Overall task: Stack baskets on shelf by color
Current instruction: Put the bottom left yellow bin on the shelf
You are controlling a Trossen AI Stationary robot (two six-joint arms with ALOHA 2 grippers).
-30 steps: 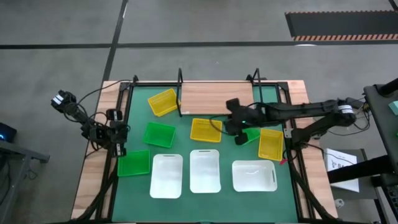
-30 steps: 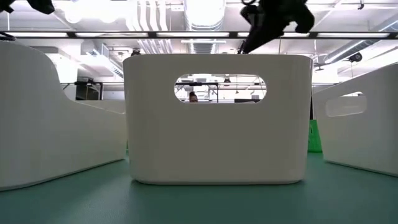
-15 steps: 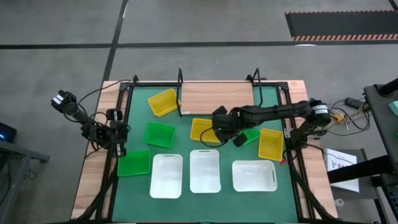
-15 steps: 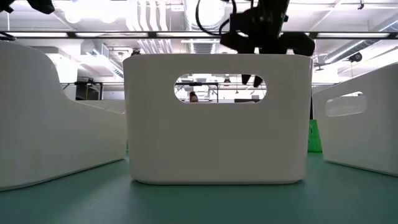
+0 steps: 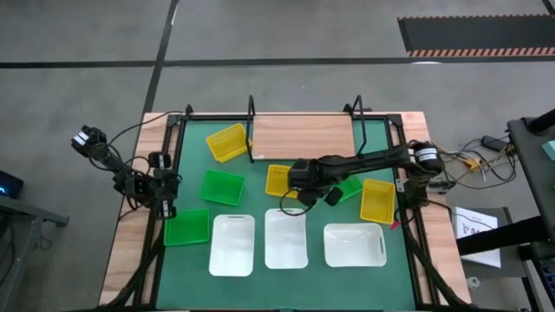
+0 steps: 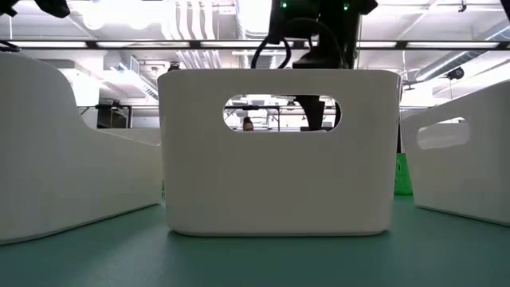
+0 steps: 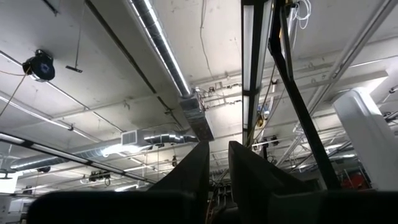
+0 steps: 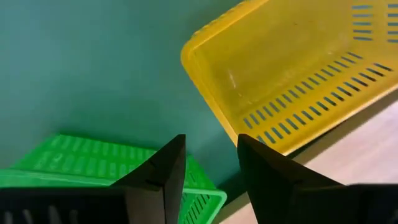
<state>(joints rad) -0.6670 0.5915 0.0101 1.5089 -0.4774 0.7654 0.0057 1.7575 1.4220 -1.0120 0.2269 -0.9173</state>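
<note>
The right gripper (image 5: 297,173) now hangs over the yellow basket (image 5: 280,179) in the middle of the green mat (image 5: 195,166); a second ago it was higher up, and it has moved downwards. Its fingers (image 8: 163,171) stand apart with a clear gap and hold nothing (in the right wrist view mat and the end of a green basket show between them). The right arm lies stretched almost flat across the table from the right edge, with the wrist low over the baskets.

The left gripper (image 5: 87,139) waits over the left edge of the table, pointing up to the ceiling; its fingers (image 7: 193,174) are nearly together, with only a narrow slit, and hold nothing.

The yellow basket under the right gripper lies with its long axis roughly left to right. Another yellow basket (image 5: 227,142) lies tilted beside the wooden shelf (image 5: 302,135), which stands at the far side of the mat. Three white baskets (image 5: 286,237) lie in a row at the near edge, the left two with long axes pointing away, the right one with its long axis left to right.
</note>
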